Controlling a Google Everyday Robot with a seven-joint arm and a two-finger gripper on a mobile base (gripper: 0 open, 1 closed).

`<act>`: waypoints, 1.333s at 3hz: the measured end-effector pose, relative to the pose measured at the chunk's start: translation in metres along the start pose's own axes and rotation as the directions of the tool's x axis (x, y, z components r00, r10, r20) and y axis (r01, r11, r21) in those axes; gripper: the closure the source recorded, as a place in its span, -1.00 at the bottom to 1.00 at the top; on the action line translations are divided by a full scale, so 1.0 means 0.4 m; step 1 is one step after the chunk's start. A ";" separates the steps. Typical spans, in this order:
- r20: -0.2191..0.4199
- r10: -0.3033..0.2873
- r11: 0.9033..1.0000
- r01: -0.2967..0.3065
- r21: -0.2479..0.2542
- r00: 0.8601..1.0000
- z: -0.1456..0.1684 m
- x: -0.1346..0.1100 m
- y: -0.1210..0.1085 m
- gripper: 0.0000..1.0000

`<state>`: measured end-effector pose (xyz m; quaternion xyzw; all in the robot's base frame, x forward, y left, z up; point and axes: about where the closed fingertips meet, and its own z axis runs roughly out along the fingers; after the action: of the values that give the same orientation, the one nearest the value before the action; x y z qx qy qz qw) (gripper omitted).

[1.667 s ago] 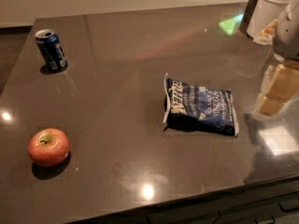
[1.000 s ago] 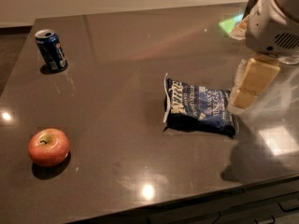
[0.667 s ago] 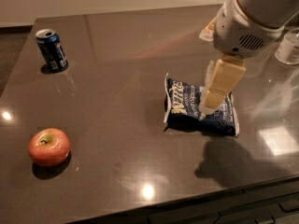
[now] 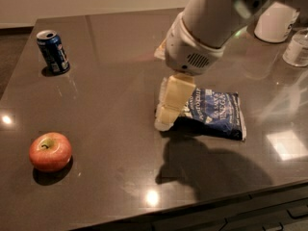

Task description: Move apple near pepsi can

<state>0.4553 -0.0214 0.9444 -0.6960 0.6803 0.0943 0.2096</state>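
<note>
— At the front left of the dark table (image 4: 110, 81) lies the apple (image 4: 50, 151), is it so?

— Yes. It is red-orange, with a yellowish patch around the short stem, and it sits upright on the bare surface with its own shadow under it. Nothing touches it.

— And the pepsi can (image 4: 53, 51)?

— It stands upright at the far left of the table, well apart from the apple, straight behind it. It is dark blue with a silver top.

— Where is the gripper (image 4: 164, 121)?

— It is near the middle of the table, far to the right of the apple. It is cream-coloured and hangs down from the thick white arm (image 4: 211, 23), which comes in from the upper right. Its tip is at the left end of a chip bag (image 4: 214, 113).

— Is the pincer released or clenched?

— Released, though from this side it looks like one pale block. It overlaps the edge of the bag, but I cannot tell if it really touches it. The apple and the can are both away from it.

— Can you read any writing?

— No. The can has white markings on the blue, and the flat dark blue bag has white lettering, but I cannot read either of them.

— What else is there?

— A white container (image 4: 275, 22) and a clear bottle (image 4: 297, 47) stand at the far right edge.
</note>
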 end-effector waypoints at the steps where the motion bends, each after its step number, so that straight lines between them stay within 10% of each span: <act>1: 0.061 -0.040 0.998 0.042 -0.041 0.997 0.078 -0.070 0.027 -1.00; 4: 0.164 -0.169 0.979 0.185 -0.087 0.972 0.263 -0.245 0.104 -1.00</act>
<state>0.4248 0.1123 0.8844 -0.7542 0.5912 0.1639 0.2342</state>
